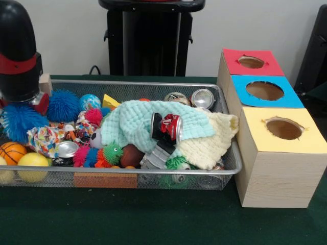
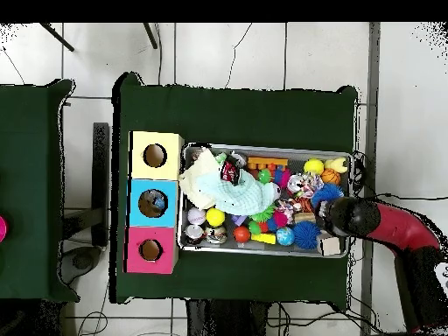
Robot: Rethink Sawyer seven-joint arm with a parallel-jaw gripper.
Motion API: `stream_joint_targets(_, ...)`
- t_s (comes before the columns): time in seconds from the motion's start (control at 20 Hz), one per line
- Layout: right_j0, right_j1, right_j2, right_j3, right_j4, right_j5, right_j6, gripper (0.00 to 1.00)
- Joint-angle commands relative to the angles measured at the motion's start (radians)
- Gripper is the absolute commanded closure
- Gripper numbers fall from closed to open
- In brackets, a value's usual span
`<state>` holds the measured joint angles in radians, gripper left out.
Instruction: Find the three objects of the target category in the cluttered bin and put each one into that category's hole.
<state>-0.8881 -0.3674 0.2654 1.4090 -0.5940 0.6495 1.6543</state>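
The wire mesh bin stood on the green worktop, and it was full of mixed things. Just beside its right end in the front view stood a wooden box with three round holes on top: a red hole panel at the far end, a blue hole panel in the middle and a yellow hole panel at the near end.

The arm came down over the left end of the bin. Its lower part was hidden among the toys, so I cannot tell if the jaws were spread or pressed together.

In the middle of the bin lay a mint green cloth and under it a pale yellow cloth that hung toward the right rim. A red soda can rested on the green cloth. Two more cans lay at the far right corner. A blue spiky ball was at the far left, close to the arm. An orange basketball and a yellow ball lay at the near left corner
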Motion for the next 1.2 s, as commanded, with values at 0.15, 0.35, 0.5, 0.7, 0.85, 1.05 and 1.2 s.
stream_joint_targets(0.15, 0.03, 0.199, 0.211, -0.23, -0.023, -0.035, -0.231, 1.0)
stream_joint_targets(0.35, 0.061, 0.172, 0.189, -0.196, -0.021, -0.05, -0.142, 1.0)
stream_joint_targets(0.5, 0.076, 0.167, 0.186, -0.182, -0.01, -0.051, -0.107, 1.0)
stream_joint_targets(0.7, 0.092, 0.157, 0.178, -0.15, -0.001, -0.069, -0.049, 1.0)
stream_joint_targets(0.85, 0.105, 0.139, 0.163, -0.115, 0.005, -0.079, -0.004, 1.0)
stream_joint_targets(1.05, 0.12, 0.113, 0.143, -0.055, 0.019, -0.103, 0.068, 1.0)
stream_joint_targets(1.2, 0.146, 0.076, 0.114, 0.0, 0.046, -0.092, 0.139, 1.0)
